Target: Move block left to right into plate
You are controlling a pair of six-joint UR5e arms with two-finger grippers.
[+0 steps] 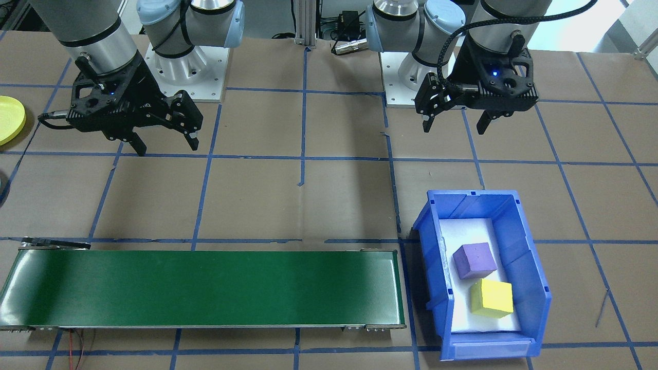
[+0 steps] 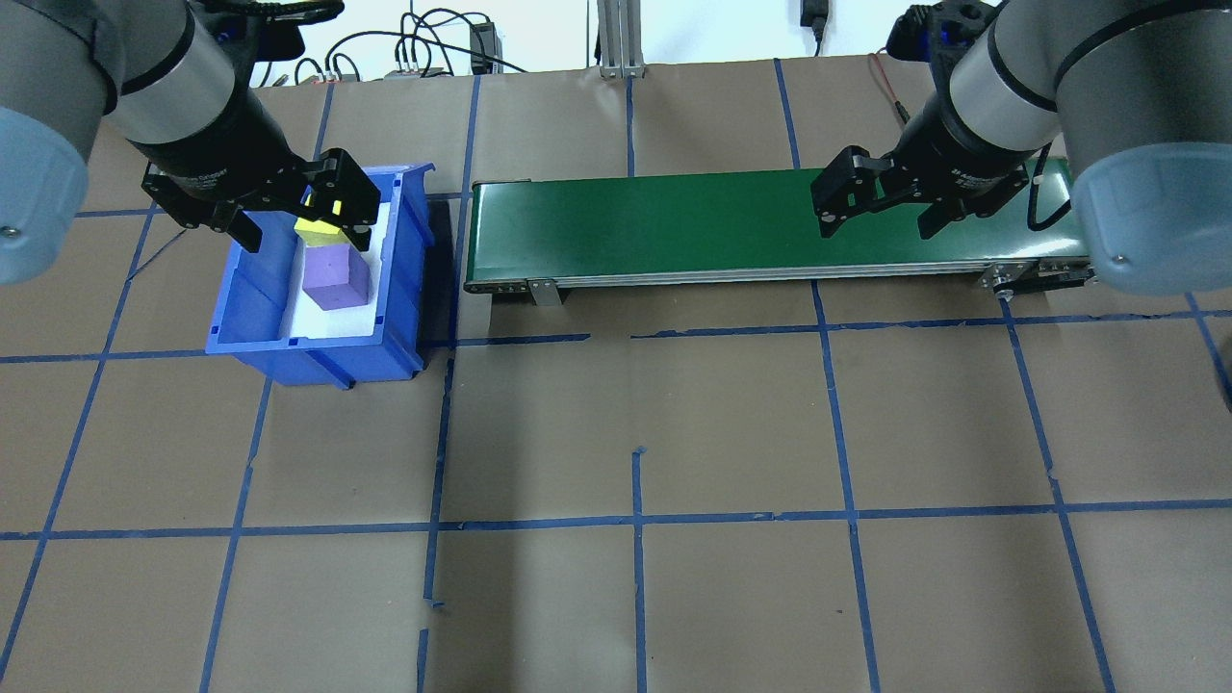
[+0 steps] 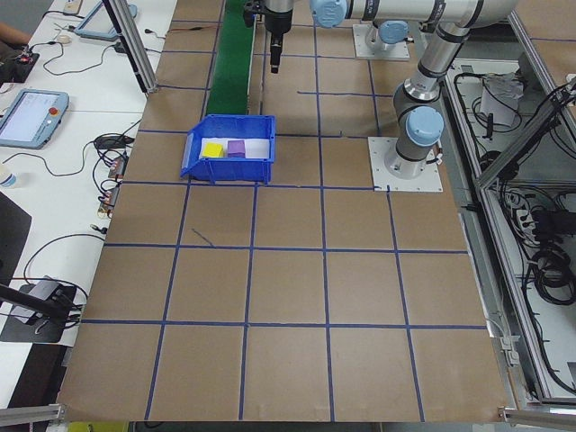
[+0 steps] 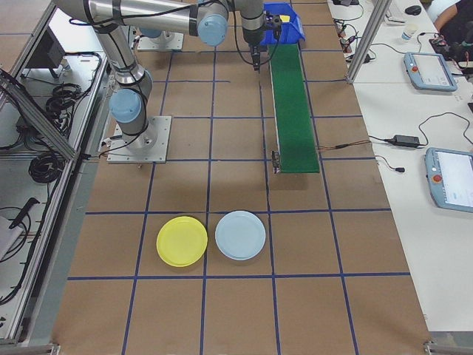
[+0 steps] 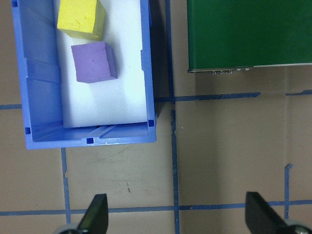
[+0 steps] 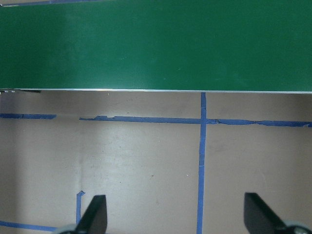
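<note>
Two foam blocks lie in a blue bin [image 1: 532, 267]: a purple block [image 1: 474, 260] and a yellow block [image 1: 492, 298]. My left gripper [image 1: 454, 127] hangs open and empty above the table, on the robot's side of the bin. The left wrist view shows the purple block [image 5: 93, 62] and the yellow block [image 5: 80, 18] ahead of its spread fingers [image 5: 96, 217]. The yellow plate [image 4: 182, 241] lies on the table past the belt's end, beside my right arm. My right gripper [image 1: 167, 146] is open and empty, near the green belt [image 1: 205, 288].
A light blue plate [image 4: 240, 235] lies next to the yellow one. The long green belt [image 2: 770, 226] runs between the bin [image 2: 245, 298] and the plates. Blue tape lines grid the brown table. Operator desks with tablets border the far side.
</note>
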